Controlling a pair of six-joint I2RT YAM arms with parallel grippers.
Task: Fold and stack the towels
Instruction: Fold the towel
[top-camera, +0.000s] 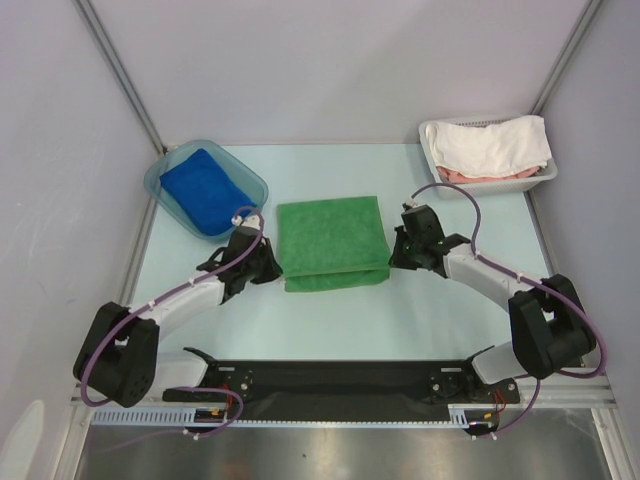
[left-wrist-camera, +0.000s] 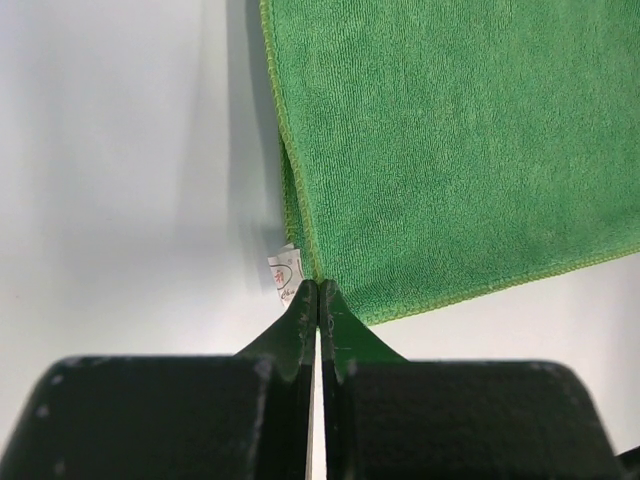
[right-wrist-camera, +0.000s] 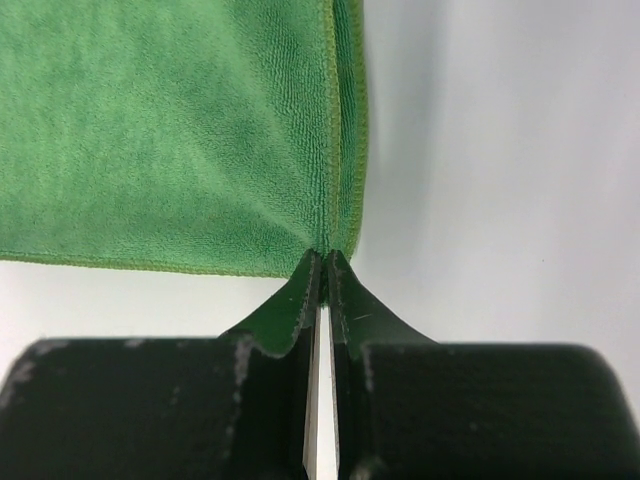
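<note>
The green towel (top-camera: 330, 240) lies folded at the middle of the table, its lower layer showing along the near edge. My left gripper (top-camera: 272, 262) is shut on its left edge; in the left wrist view the closed tips (left-wrist-camera: 318, 292) pinch the towel (left-wrist-camera: 460, 150) beside a small white tag (left-wrist-camera: 285, 272). My right gripper (top-camera: 397, 252) is shut on its right edge; in the right wrist view the tips (right-wrist-camera: 326, 258) pinch the stitched hem of the towel (right-wrist-camera: 170, 130). The royal blue towel (top-camera: 205, 188) lies in a bin at the back left. The dark purple towel is out of view.
The blue towel's translucent blue bin (top-camera: 156, 180) stands at the back left. A white basket (top-camera: 436, 160) at the back right holds a white cloth (top-camera: 495, 143) over a pinkish item (top-camera: 470, 175). Grey walls and metal posts enclose the table.
</note>
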